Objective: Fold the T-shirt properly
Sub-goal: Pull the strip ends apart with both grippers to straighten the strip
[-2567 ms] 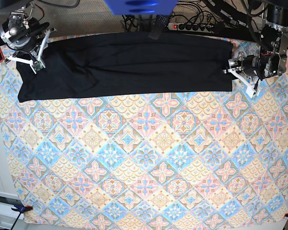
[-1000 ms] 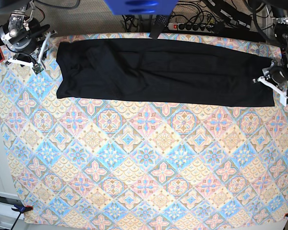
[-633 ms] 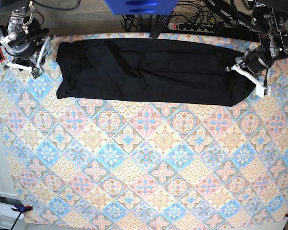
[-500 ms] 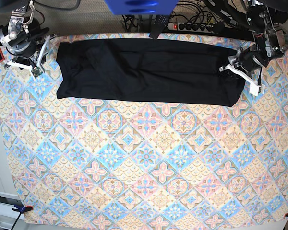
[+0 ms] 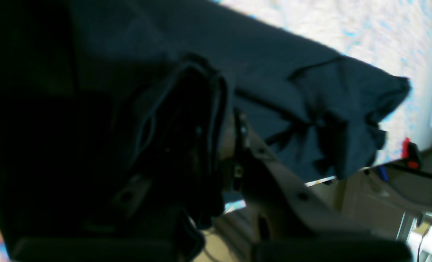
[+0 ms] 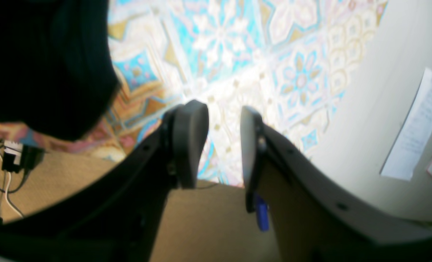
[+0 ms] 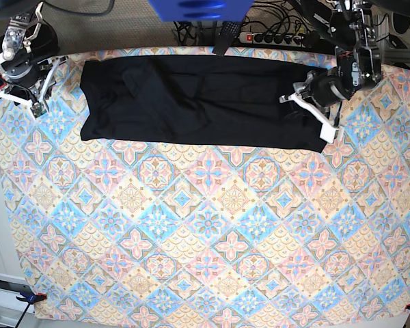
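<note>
Black, soft, matte cloth T-shirt (image 7: 198,102), laid as a long horizontal band along the far edge of the patterned blue, pink and cream tablecloth (image 7: 205,232). One end of the garment is lifted and bunched between the jaws of the left gripper (image 7: 313,109), which are clenched on the cloth; folds of dark fabric are seen pressed against the fingers (image 5: 238,145) in the left wrist view, with a ruffled hem hanging beyond. The opposite end is seen lying flat, its edge just beside but apart from the right gripper (image 7: 29,85). That gripper's jaws are parted and nothing is held between the dark pads (image 6: 190,142); only tablecloth is seen through the gap. The near part of the tablecloth is occupied by nothing but its pattern. Cables and a power strip (image 7: 273,37) are placed beyond the far edge.
</note>
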You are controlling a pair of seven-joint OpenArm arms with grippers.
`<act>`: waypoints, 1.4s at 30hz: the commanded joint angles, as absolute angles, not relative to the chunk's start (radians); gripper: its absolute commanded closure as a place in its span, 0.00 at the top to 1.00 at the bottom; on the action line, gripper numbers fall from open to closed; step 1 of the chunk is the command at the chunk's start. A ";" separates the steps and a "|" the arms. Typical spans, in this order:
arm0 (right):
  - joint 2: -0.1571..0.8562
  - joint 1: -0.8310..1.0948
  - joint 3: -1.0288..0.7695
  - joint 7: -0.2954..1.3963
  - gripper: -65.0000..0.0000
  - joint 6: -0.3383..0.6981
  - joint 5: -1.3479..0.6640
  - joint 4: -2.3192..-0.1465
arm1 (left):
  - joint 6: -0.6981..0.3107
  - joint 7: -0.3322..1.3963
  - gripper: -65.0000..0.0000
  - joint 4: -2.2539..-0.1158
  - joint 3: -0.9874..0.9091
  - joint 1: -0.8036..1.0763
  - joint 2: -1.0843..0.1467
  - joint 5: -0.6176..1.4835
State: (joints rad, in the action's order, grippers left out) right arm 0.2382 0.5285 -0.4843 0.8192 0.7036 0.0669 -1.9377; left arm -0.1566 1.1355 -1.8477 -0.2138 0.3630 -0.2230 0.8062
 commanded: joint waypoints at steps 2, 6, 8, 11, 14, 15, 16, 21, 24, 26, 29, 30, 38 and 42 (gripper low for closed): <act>0.255 0.530 -0.493 0.808 0.28 0.698 0.062 -1.954 | -0.160 1.122 0.00 -1.857 -0.177 0.340 -0.225 0.805; 0.255 0.530 -0.493 0.808 0.28 0.698 0.062 -1.954 | -0.159 1.118 0.00 -1.793 -0.136 0.302 -0.225 0.789; 0.255 0.530 -0.493 0.808 0.28 0.698 0.062 -1.954 | -0.159 1.119 0.00 -1.761 -0.114 0.291 -0.225 0.794; 0.255 0.530 -0.493 0.808 0.28 0.698 0.062 -1.954 | -0.159 1.119 0.01 -1.755 -0.074 0.294 -0.225 0.794; 0.255 0.530 -0.493 0.808 0.28 0.698 0.062 -1.954 | -0.159 1.119 0.12 -1.758 -0.070 0.295 -0.225 0.794; 0.255 0.530 -0.493 0.808 0.28 0.698 0.062 -1.954 | -0.162 1.121 0.18 -1.759 -0.070 0.295 -0.226 0.794; 0.255 0.530 -0.493 0.808 0.28 0.698 0.062 -1.954 | -0.162 1.122 0.23 -1.765 -0.070 0.295 -0.228 0.794; 0.255 0.530 -0.493 0.808 0.28 0.698 0.062 -1.954 | -0.165 1.118 0.40 -1.891 -0.110 0.334 -0.245 0.797; 0.255 0.530 -0.493 0.808 0.28 0.698 0.062 -1.954 | -0.165 1.118 0.41 -1.931 -0.165 0.346 -0.266 0.797; 0.255 0.530 -0.493 0.808 0.28 0.698 0.062 -1.954 | -0.165 1.122 0.41 -1.937 -0.196 0.349 -0.289 0.797; 0.255 0.530 -0.493 0.808 0.28 0.698 0.062 -1.954 | -0.165 1.124 0.41 -1.936 -0.200 0.375 -0.360 0.796; 0.255 0.530 -0.493 0.808 0.28 0.698 0.062 -1.954 | -0.165 1.124 0.41 -1.929 -0.199 0.380 -0.383 0.792; 0.255 0.530 -0.487 0.808 0.28 0.698 0.062 -1.952 | -0.165 1.118 0.41 -1.739 -0.041 0.278 -0.437 0.794; 0.255 0.529 -0.487 0.809 0.28 0.698 0.062 -1.952 | -0.165 1.095 0.41 -1.650 -0.015 0.176 -0.369 0.789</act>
State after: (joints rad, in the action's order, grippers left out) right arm 0.2413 0.5285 -0.4808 0.8227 0.7033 0.0673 -1.9373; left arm -0.1589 1.0988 -1.6356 -0.0116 0.1833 -0.3565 0.7742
